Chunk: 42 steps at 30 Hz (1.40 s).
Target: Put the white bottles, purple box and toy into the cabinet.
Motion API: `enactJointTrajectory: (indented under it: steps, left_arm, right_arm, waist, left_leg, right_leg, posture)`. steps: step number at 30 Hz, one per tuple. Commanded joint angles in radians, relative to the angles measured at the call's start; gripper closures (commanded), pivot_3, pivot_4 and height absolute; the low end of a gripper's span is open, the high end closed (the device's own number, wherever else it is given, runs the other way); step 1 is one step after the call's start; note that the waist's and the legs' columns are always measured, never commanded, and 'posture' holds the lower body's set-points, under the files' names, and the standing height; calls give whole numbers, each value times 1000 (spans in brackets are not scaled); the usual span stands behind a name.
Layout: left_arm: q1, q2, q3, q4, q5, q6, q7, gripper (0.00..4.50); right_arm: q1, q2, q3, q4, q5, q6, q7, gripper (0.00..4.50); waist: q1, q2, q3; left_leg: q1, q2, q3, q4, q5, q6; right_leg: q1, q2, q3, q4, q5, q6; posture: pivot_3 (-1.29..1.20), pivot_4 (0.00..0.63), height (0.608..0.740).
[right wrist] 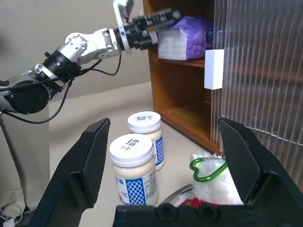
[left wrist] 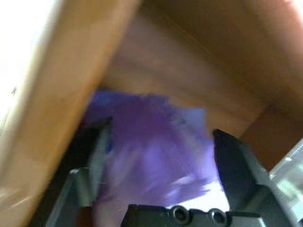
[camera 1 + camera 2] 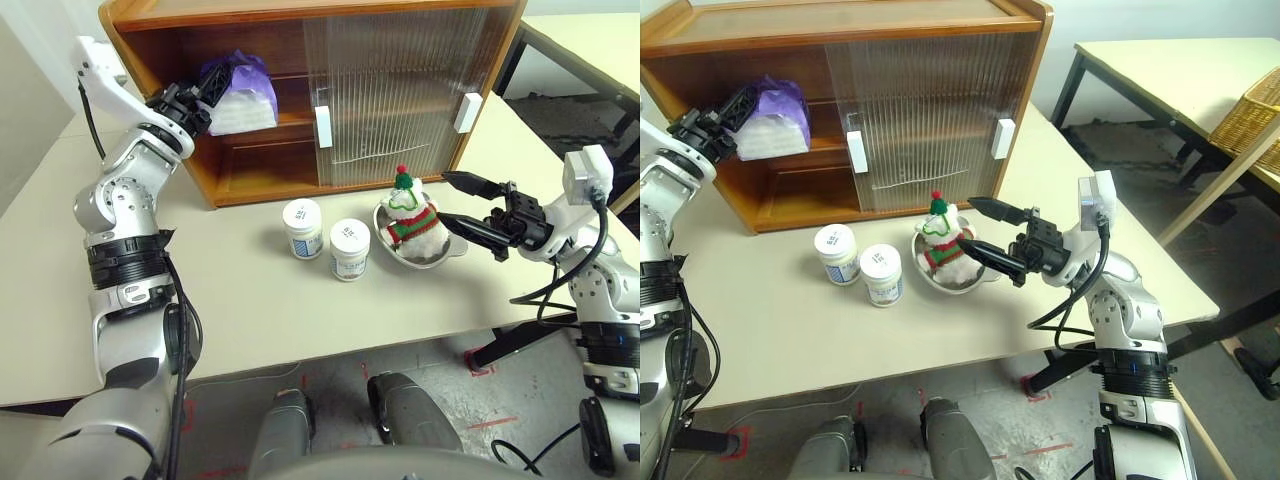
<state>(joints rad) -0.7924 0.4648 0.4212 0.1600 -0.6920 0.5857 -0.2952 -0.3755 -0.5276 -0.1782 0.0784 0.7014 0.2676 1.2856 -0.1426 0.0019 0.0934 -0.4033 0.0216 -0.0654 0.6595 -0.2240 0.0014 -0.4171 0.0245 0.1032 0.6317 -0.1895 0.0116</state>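
Note:
The purple box [image 3: 245,95] lies on the upper shelf in the open left half of the cabinet [image 3: 300,12]. My left gripper [image 3: 208,103] reaches into that shelf, open, with a finger on each side of the box [image 2: 151,161]. Two white bottles [image 3: 302,228] [image 3: 350,248] stand side by side on the table in front of the cabinet. Just right of them, the toy [image 3: 410,215] sits in a steel bowl [image 3: 440,258]. My right gripper [image 3: 447,197] hovers open right of the toy, pointing at it, with nothing between its fingers.
Two ribbed sliding doors [image 3: 390,90] with white handles cover the cabinet's right half. The lower left shelf [image 3: 265,165] is bare. A second table [image 3: 1160,60] with a wicker basket [image 3: 1250,115] stands off to the right.

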Motion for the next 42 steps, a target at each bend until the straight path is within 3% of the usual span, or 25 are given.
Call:
enactJointTrajectory:
  steps: [1,12,17,24,26,42]
  left_arm:
    - [61,22,22,-120,-47,54,-8,29]
    - [288,127,23,-400,-136,150,-92,29]
    - [434,225,-43,-436,-17,67,-215,1263]
    - [386,174,-130,-366,64,1,-209,3750]
    - [366,167,-153,-338,95,-14,-206,4475]
    - [151,84,-274,-36,288,-162,-247,4475]
  right_arm:
    - [-1,5,14,-21,-3,7,-5,0]
    - [-11,5,22,-9,-2,15,1,0]
    - [-22,16,35,7,-12,11,2,0]
    - [-40,17,40,20,-9,13,14,0]
    - [-40,17,39,18,-8,14,14,0]
    - [-13,18,28,-14,-2,14,-5,0]
  waist:
    - [-2,0,0]
    - [4,0,0]
    - [8,1,0]
    - [30,1,0]
    - [32,1,0]
    - [32,1,0]
  left_leg:
    - [0,0,0,0,0,0]
    - [0,1,-4,0,-1,-1]
    - [0,5,-8,-2,-2,-4]
    - [-6,5,-11,-2,-3,-6]
    - [-7,6,-10,-2,-3,-6]
    - [-11,5,-10,0,-4,-2]
  right_leg:
    - [0,0,0,0,0,0]
    - [0,-2,-1,0,-1,1]
    - [-2,-3,1,0,-1,1]
    - [-8,-4,2,0,0,0]
    - [-10,-4,2,0,4,-6]
    - [-12,-4,2,0,5,-9]
  posture:
    - [-221,100,740]
    - [-203,107,740]
    - [-178,112,740]
    - [-180,109,740]
    - [-184,109,740]
    - [-223,105,740]
